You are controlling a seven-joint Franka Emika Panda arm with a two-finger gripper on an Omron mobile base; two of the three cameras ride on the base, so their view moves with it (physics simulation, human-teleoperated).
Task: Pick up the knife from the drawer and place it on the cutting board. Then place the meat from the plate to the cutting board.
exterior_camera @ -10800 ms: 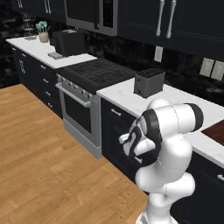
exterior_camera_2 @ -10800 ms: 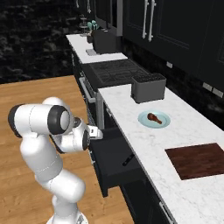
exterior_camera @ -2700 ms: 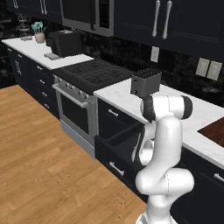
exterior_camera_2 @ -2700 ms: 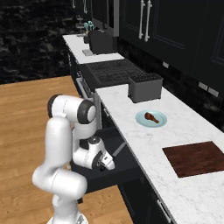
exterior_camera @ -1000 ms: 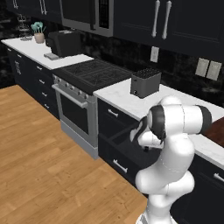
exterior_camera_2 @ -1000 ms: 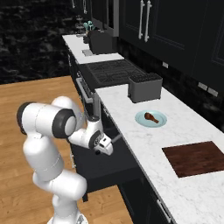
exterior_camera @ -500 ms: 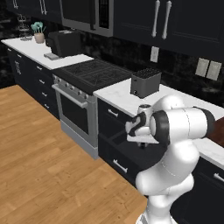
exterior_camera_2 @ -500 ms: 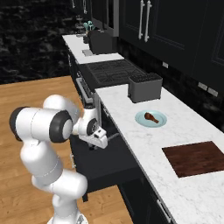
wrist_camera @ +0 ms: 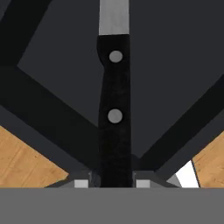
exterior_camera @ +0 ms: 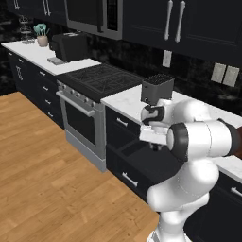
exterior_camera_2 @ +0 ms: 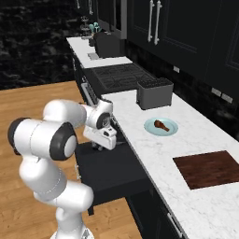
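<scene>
Hand view: gripper (wrist_camera: 114,183) clenched on the knife (wrist_camera: 114,109) handle above the open drawer (exterior_camera_2: 109,170); lift clear before crossing to the cutting board (exterior_camera_2: 211,168).

Glossy white rounded arm segments (exterior_camera_2: 39,135) with dark grey joint bands — boxy white wrist, small dark pincer (exterior_camera_2: 99,147).

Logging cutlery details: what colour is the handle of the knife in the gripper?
Black, with two silver rivets; the steel-bladed knife shows best in the hand view.
</scene>
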